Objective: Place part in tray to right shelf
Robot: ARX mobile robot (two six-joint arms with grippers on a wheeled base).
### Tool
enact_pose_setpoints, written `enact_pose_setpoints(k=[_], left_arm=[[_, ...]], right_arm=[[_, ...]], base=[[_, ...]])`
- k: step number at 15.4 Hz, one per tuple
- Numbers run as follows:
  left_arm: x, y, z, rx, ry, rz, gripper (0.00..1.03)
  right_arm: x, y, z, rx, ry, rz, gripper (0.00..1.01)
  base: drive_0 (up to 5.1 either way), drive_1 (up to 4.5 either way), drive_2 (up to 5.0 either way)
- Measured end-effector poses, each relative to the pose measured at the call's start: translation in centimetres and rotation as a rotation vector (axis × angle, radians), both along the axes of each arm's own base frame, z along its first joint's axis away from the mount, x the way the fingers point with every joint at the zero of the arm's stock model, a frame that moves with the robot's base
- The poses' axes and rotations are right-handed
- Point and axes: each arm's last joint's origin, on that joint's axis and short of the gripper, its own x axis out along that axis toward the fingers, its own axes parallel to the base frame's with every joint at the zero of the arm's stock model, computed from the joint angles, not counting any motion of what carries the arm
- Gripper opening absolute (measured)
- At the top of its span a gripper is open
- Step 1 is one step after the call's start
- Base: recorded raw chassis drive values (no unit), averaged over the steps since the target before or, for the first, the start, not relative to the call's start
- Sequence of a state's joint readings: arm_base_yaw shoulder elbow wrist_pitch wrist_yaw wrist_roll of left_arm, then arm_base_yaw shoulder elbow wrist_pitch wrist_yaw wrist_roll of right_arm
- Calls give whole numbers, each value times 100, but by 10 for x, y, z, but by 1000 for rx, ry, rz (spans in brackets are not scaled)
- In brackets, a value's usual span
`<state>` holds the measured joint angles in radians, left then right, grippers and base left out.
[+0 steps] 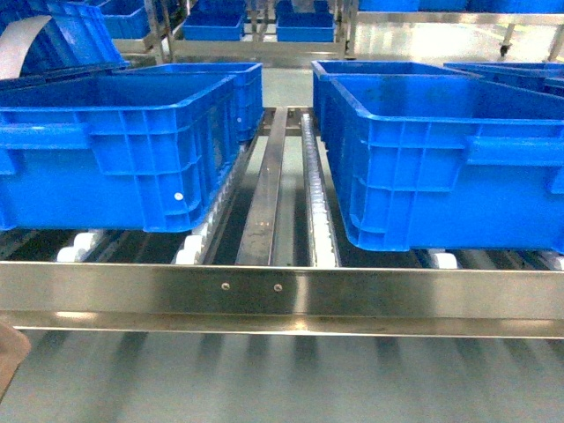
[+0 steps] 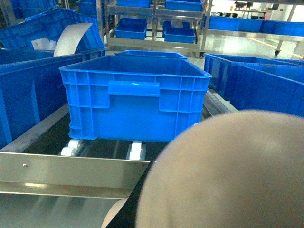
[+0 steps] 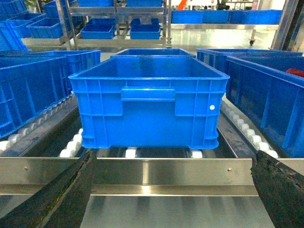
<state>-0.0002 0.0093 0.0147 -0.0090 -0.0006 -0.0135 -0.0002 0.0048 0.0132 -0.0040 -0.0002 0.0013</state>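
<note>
Steel roller shelf (image 1: 282, 295), warehouse racks behind; 2 screws in rail, 2 blue crates (image 1: 115, 150) in front. Right tool (image 3: 175, 199) open; left tool cannot tell.

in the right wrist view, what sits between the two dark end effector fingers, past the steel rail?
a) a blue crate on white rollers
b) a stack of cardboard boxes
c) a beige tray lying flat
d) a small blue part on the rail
a: the blue crate rests on the white rollers just behind the steel rail, framed by the open right end effector; no tray or part shows there.
</note>
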Motion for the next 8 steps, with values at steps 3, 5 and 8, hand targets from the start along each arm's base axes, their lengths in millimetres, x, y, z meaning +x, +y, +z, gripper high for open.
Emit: enact_pose_setpoints(k=[3,5,8], left_arm=[[0,0,0,0,0,0,13],[0,0,0,0,0,0,13],[0,0,0,0,0,0,13]], right_arm=[[0,0,0,0,0,0,98],[0,0,0,0,0,0,98],[0,0,0,0,0,0,98]], base=[[0,0,0],[0,0,0],[0,0,0]])
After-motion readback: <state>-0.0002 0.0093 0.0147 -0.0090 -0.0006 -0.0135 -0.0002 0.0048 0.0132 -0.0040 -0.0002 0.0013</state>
